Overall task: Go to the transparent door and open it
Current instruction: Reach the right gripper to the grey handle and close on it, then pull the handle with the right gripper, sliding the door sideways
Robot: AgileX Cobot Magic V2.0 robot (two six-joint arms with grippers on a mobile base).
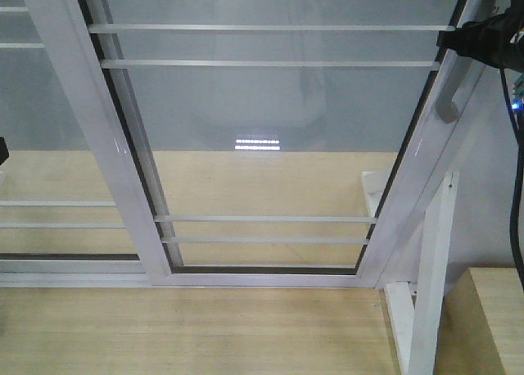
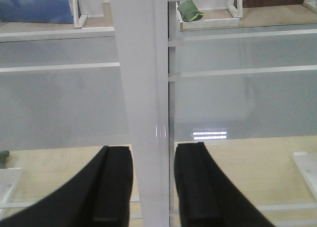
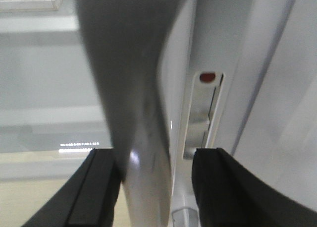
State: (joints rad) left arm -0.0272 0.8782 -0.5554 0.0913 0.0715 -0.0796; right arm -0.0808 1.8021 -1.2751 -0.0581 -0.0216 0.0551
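Note:
The transparent door (image 1: 270,105) fills the front view, clear glass with thin white bars in a glossy white frame. Its curved grey handle (image 1: 455,92) sits on the right stile. My right gripper (image 1: 463,39) is at that handle. In the right wrist view the handle (image 3: 133,78) runs down between the fingers of the open right gripper (image 3: 156,155); the left finger (image 3: 96,187) touches it and the right one stands apart. My left gripper (image 2: 153,152) is open, its black fingers on either side of a white stile (image 2: 141,78), not pressing on it.
A slanted white support post (image 1: 434,268) and a wooden box (image 1: 495,322) stand at the lower right. A handle-less glass panel (image 1: 41,105) overlaps on the left. A lock slot (image 3: 205,113) with a red dot lies beside the handle. Wooden floor shows behind the glass.

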